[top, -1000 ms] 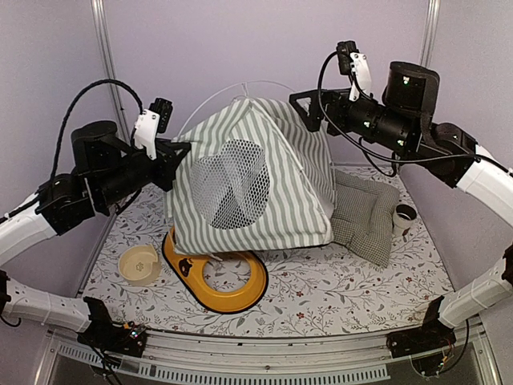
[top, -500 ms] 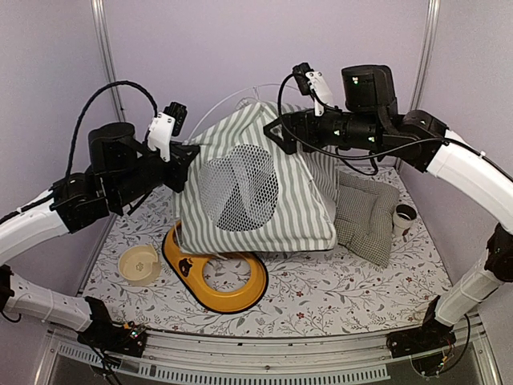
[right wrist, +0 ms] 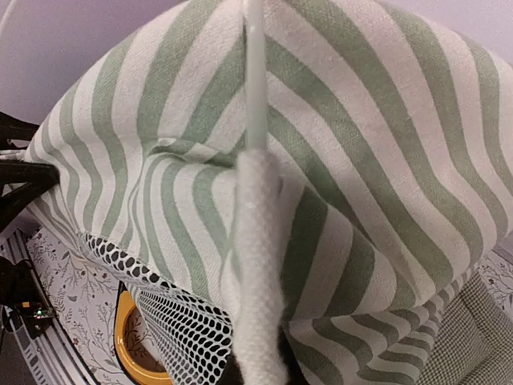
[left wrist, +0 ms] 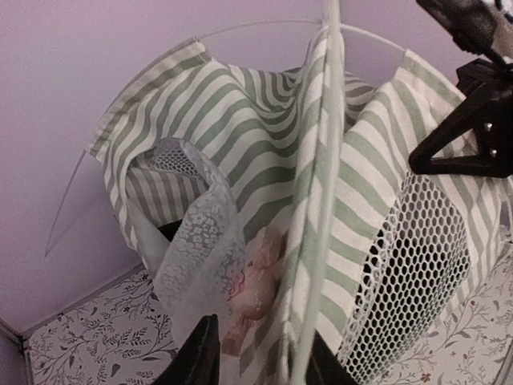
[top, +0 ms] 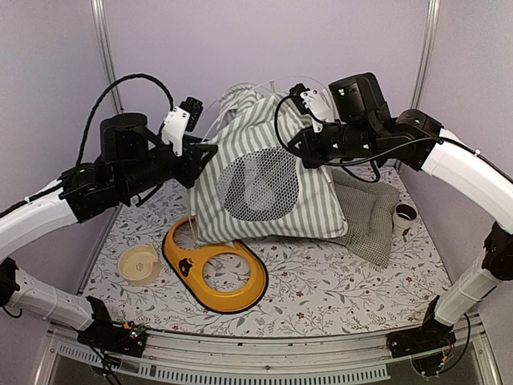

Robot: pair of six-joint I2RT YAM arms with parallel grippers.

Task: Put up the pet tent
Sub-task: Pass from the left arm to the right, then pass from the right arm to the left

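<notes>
We hold the pet tent (top: 272,192) top seam in the closed right claw (top: 296,148). Its upright pole (left wrist: 325,160) runs between the parted left claw (top: 210,152) fingers.

No word, number or brand name is showing clearly enough to read on any surface. A small black mark (top: 186,267) is sitting on the yellow ring (top: 256,281), lower than the jaws of the left gripper (top: 207,152) and well apart from them. It is reading as a figure, not as letters. A faint raised pattern is showing inside the beige bowl (top: 122,269), further out to the left of those jaws, too small to tell.
</notes>
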